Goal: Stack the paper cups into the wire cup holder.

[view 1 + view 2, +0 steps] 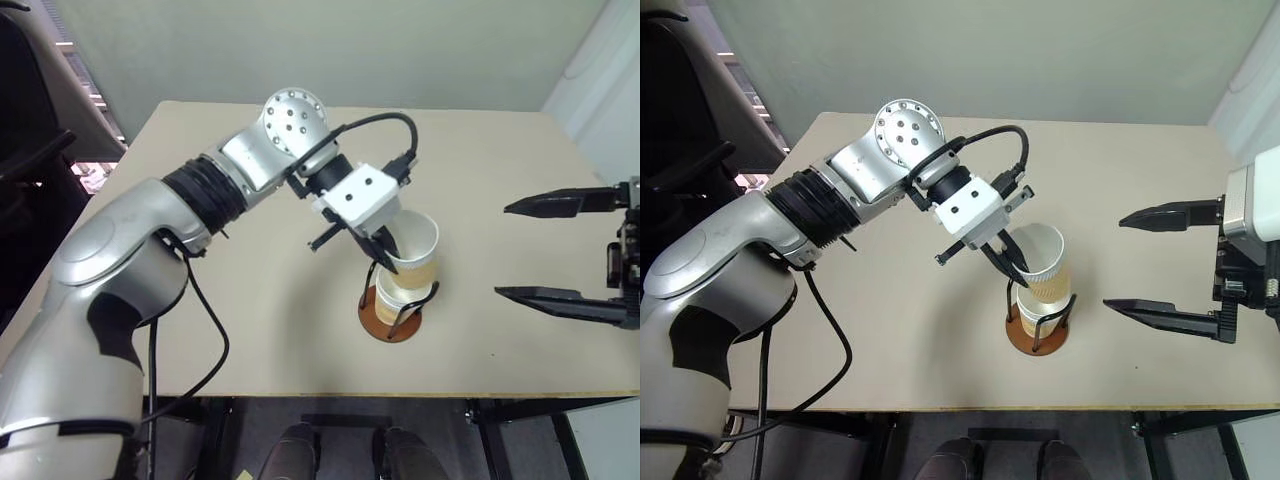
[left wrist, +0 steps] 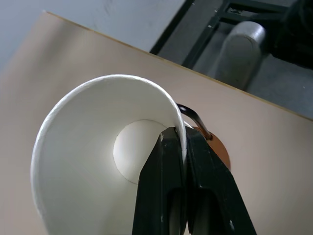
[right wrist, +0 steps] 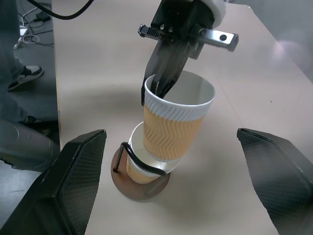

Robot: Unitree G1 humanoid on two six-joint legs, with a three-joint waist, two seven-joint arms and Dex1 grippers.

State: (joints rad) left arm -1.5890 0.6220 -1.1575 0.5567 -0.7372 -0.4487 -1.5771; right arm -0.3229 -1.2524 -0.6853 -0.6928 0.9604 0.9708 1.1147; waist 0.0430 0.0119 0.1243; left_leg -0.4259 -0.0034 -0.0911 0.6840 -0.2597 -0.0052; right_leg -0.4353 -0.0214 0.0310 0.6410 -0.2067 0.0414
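Cup (image 3: 173, 129) pinched at rim by left gripper (image 3: 164, 81), tilted, bottom entering cup (image 3: 139, 169) already in holder (image 1: 1038, 335). Right gripper (image 1: 1160, 262) spread wide, empty, beside holder.

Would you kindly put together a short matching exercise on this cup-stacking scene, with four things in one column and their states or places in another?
Things:
1. left gripper
2. right gripper
3. upper paper cup
4. wire cup holder

States or places:
A. stands on the table with a lower cup inside it
B. open, holding nothing, off to the side of the holder
C. shut on a cup's rim, one finger inside it
D. tilted, its bottom entering the cup below

Pairs: 1-C, 2-B, 3-D, 4-A
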